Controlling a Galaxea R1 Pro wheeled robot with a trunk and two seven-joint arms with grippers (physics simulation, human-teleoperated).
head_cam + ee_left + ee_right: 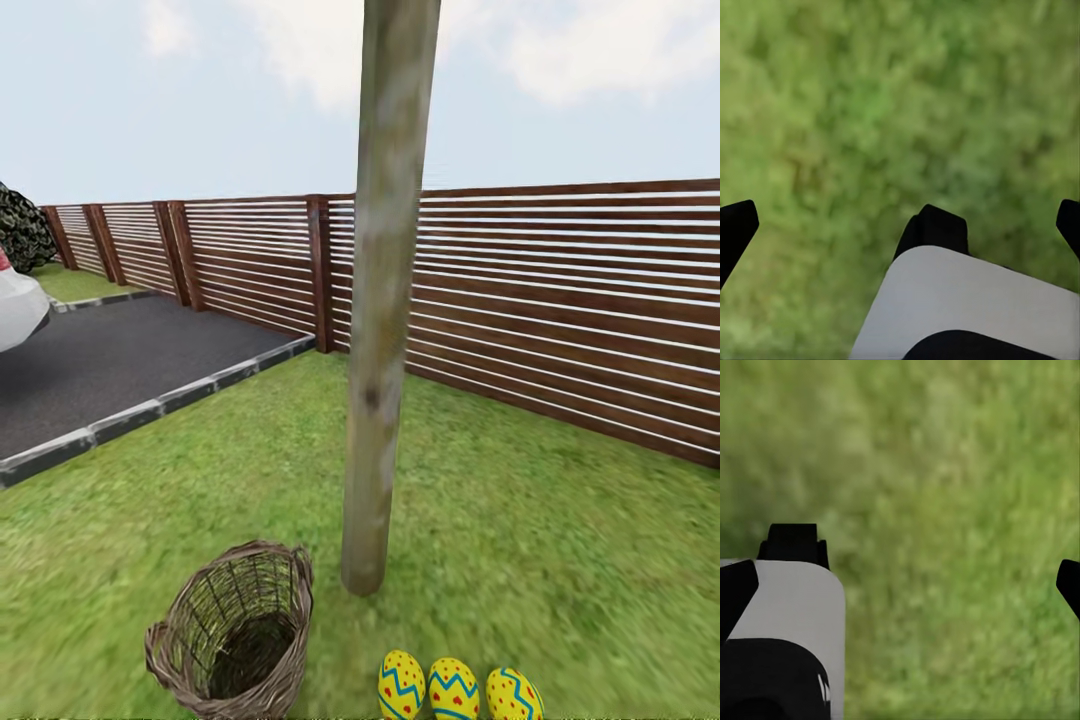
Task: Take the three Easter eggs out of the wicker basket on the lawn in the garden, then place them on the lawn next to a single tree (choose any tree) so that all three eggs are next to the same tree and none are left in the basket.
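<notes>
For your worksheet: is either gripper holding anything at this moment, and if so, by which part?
Nothing is held. Both the left gripper and the right gripper are open over bare lawn; the three Easter eggs lie on the grass.

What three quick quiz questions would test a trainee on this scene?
1. True or false: the basket holds an egg.
2. How many eggs lie on the lawn?
3. The eggs lie nearest: A) the kerb B) the tree C) the fence

Key: 1 false; 2 three, in a row; 3 B.
</notes>
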